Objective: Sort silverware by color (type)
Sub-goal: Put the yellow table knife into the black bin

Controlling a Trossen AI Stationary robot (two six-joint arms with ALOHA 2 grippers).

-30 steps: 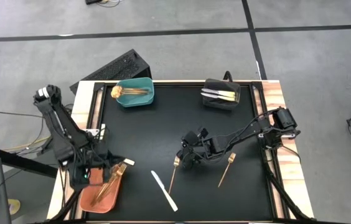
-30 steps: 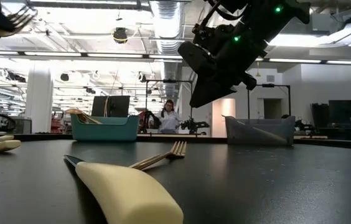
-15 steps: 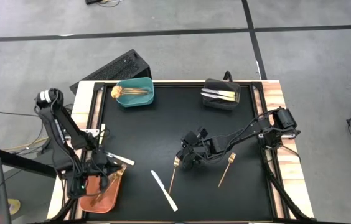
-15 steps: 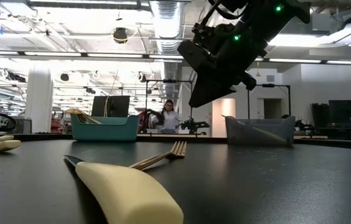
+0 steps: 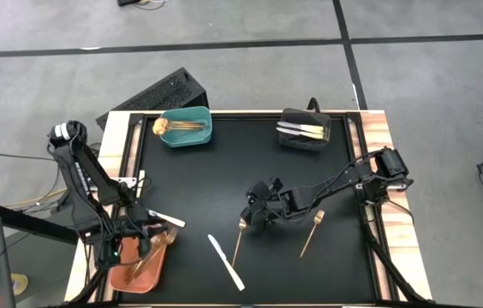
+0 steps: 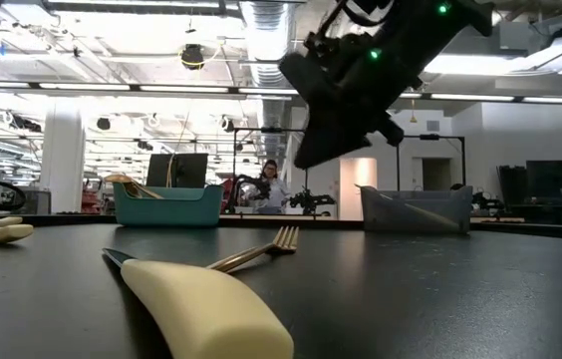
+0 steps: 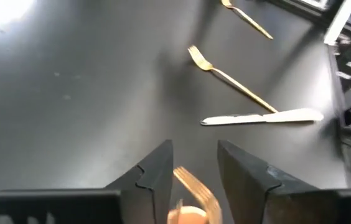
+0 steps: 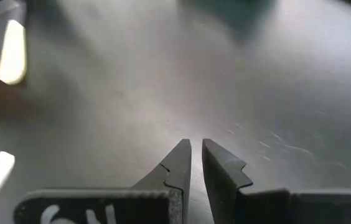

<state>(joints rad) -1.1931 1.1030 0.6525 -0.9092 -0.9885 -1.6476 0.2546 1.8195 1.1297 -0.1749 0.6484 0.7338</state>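
One copper fork (image 7: 195,190) lies, seemingly loose, between the parted left pincer's (image 7: 193,163) fingers.

Table surface (image 5: 216,180): matte black; rim pale wood. Teal bin (image 5: 185,128) near far left corner holds gold pieces. Black bin (image 5: 304,130) near far right corner holds silver-white pieces with cream handles. Orange bin (image 5: 140,263) at near left corner holds copper pieces. Knife (image 5: 226,263) near front edge: cream-white handle, silver blade. Two forks (image 5: 240,239), (image 5: 312,232) on surface: shiny gold. Both arms dark, black. Floor beyond table grey with black lines.
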